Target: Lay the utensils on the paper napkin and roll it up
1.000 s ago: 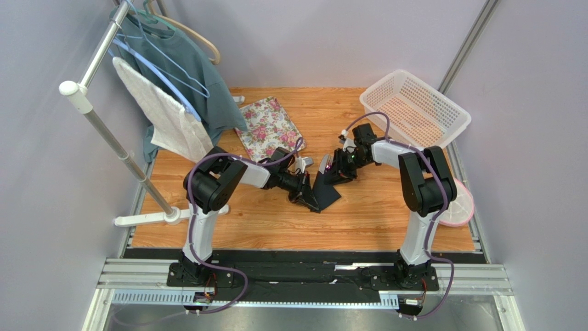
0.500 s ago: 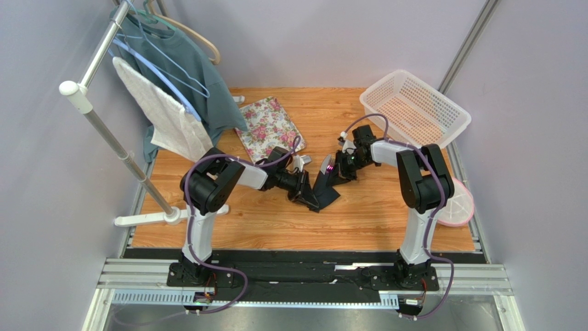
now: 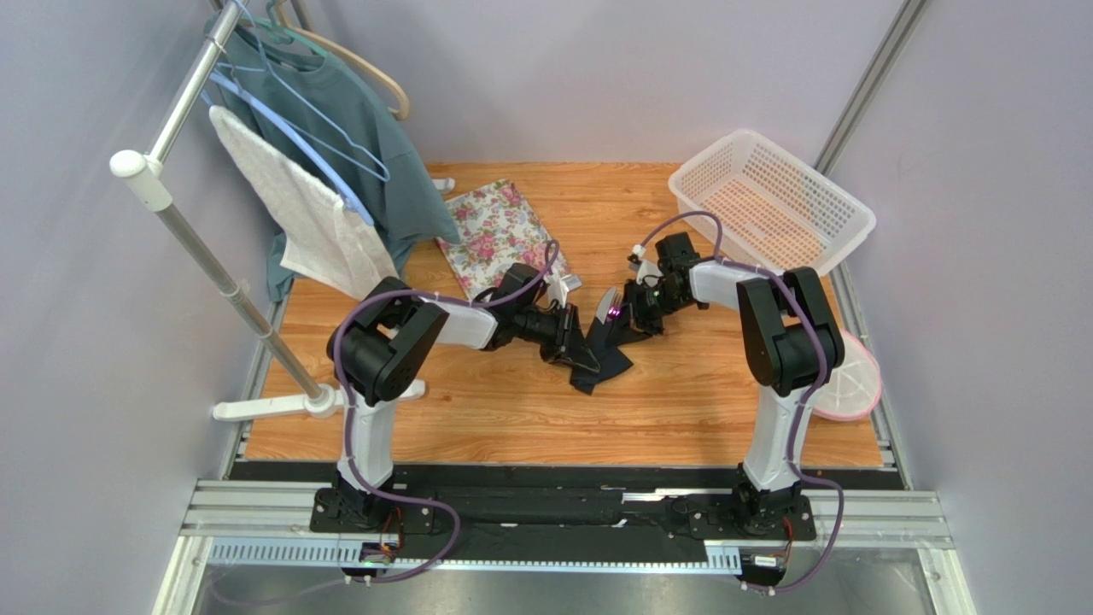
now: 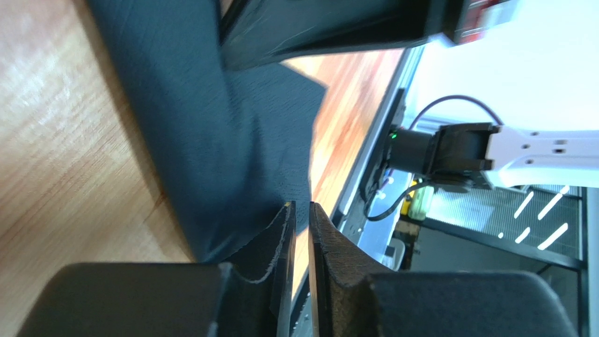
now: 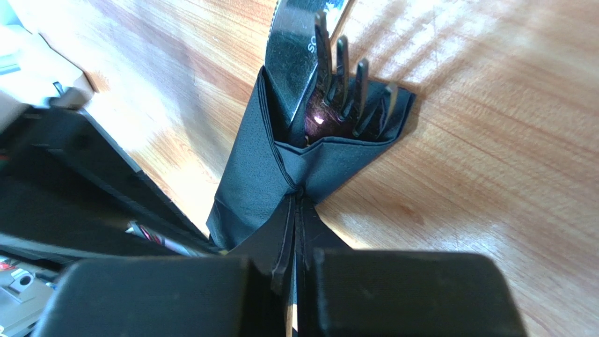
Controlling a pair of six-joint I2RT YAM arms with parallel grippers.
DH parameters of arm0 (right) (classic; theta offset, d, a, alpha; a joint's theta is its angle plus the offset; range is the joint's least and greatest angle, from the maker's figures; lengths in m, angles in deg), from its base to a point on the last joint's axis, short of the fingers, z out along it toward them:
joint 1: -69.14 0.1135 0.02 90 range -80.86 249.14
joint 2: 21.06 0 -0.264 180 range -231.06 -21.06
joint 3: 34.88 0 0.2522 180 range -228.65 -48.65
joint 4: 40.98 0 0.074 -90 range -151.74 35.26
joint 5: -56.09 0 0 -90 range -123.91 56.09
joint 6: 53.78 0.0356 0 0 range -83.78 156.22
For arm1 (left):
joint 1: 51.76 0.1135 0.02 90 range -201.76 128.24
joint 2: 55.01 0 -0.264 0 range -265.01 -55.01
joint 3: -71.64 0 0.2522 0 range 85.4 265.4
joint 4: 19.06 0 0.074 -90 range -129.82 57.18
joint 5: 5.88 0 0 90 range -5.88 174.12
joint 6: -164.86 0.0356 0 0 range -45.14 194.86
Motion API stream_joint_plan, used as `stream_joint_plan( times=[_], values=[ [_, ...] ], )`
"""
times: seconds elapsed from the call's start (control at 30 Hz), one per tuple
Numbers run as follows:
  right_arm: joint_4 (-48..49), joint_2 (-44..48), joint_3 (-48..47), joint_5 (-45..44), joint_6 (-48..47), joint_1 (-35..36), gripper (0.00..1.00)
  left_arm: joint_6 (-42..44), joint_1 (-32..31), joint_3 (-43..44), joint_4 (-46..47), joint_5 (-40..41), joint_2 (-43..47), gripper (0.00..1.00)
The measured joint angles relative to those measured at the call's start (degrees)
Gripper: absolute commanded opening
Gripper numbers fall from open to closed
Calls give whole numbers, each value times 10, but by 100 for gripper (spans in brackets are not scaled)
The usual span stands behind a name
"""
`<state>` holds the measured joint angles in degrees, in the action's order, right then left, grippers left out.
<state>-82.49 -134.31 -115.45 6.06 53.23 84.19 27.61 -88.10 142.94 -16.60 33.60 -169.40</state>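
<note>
The black paper napkin (image 3: 603, 359) lies mid-table, folded up around the utensils. The pale grey knife (image 3: 603, 305) and purple fork (image 3: 617, 311) stick out of its far end. In the right wrist view the knife blade (image 5: 292, 42) and fork tines (image 5: 344, 84) poke from the napkin pocket (image 5: 260, 175). My right gripper (image 5: 299, 196) is shut, pinching the napkin's fold; it is at the napkin's right side (image 3: 638, 317). My left gripper (image 3: 566, 336) is at the napkin's left edge. Its jaws (image 4: 301, 207) are nearly closed at the edge of the raised napkin (image 4: 211, 105).
A floral tray (image 3: 498, 237) lies behind my left arm. A white perforated basket (image 3: 770, 199) stands at the back right. A clothes rack (image 3: 193, 218) with a teal shirt and a white towel stands at the left. A pink plate (image 3: 849, 378) is at the right edge.
My left gripper has moved up and slightly away from me, folding the napkin's left side over, so the napkin looks narrower. My right gripper has closed in place.
</note>
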Motion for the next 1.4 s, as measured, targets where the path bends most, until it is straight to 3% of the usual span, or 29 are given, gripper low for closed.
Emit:
stream_joint_plan(
  times=[0.43,0.47,0.57,0.6,0.7,0.97,1.17,1.4],
  values=[
    [-35,-21,-32,6,-7,-1,1,-1,2,2,-4,-39,-61,4],
    [-40,-22,-37,4,-9,-1,4,-2,2,3,-3,-42,-63,1],
    [-61,-29,-54,-5,-18,0,27,-4,3,3,0,-45,-65,0],
    [-66,-30,-57,-8,-20,0,43,-5,3,3,0,-46,-65,0],
    [-82,-28,-70,-5,-19,-4,60,-6,3,3,2,-47,-66,0],
    [-82,-9,-75,-40,1,-21,60,-9,3,3,3,-47,-66,0],
    [-81,-7,-77,-76,30,5,58,-10,4,3,3,-47,-66,0],
    [-80,-5,-79,-116,45,41,45,-11,4,3,3,-47,-66,0]
  ],
)
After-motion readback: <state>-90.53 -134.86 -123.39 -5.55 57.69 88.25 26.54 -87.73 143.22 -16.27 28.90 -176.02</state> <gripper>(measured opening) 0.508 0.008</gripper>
